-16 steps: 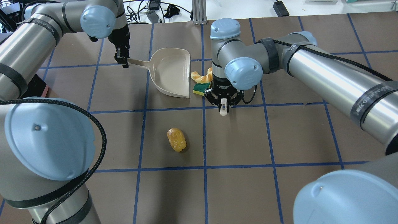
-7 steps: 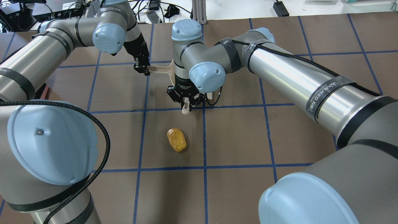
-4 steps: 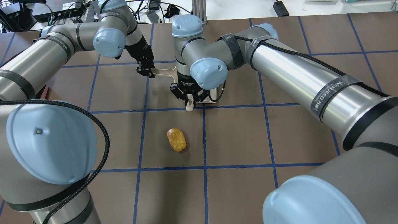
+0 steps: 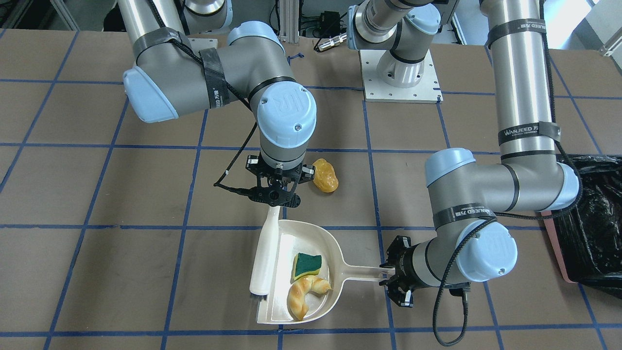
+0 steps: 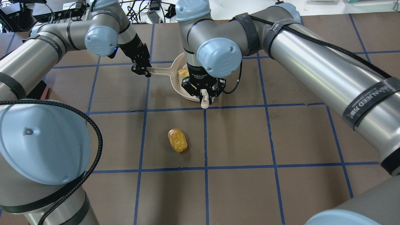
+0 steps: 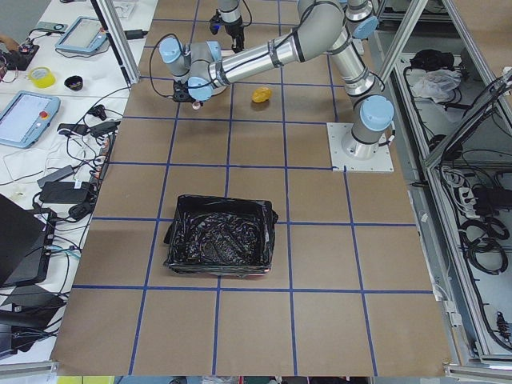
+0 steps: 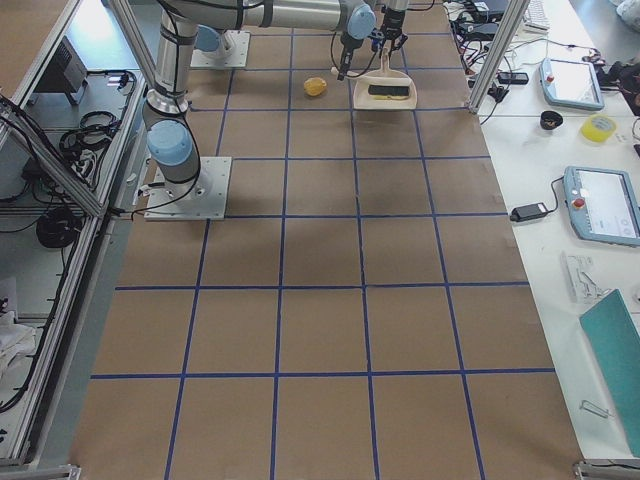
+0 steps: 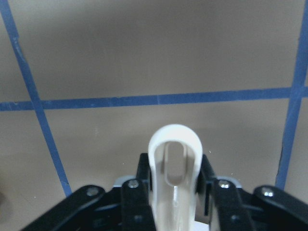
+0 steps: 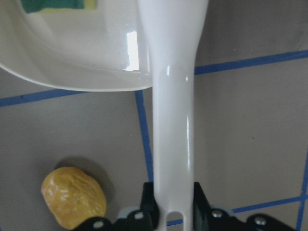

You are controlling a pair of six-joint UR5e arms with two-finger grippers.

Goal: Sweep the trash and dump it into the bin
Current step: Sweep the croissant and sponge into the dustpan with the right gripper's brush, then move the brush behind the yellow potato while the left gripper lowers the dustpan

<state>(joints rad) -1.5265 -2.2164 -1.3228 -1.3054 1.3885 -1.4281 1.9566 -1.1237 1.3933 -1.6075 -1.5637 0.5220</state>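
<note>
Brown taped-grid table (image 5: 250, 140): you've got the dustpan (image 4: 279, 291) lying crosswise, its handle pointing toward the bin (image 4: 593, 228) and pinched by the left gripper (image 4: 396, 278). Sponge (image 4: 307, 265) and croissant (image 4: 303, 294) sit inside it, while the potato (image 4: 325, 181) is outside on the table. The right gripper (image 4: 274, 197) grips the brush (image 4: 265, 257), which lies along the pan's mouth.

Left end effector (image 4: 391, 278) points down, clamped; right end effector (image 4: 275, 198) points down, clamped.

Sponge (image 4: 307, 265) and croissant (image 4: 305, 293), earlier on the table at the mouth of the dustpan (image 4: 285, 241), now lie inside it. Right gripper (image 4: 275, 198), holding the brush (image 4: 261, 262), swept toward the left arm's side, then drew back slightly. Left gripper (image 4: 388, 277) has shifted the dustpan toward the table's middle.
</note>
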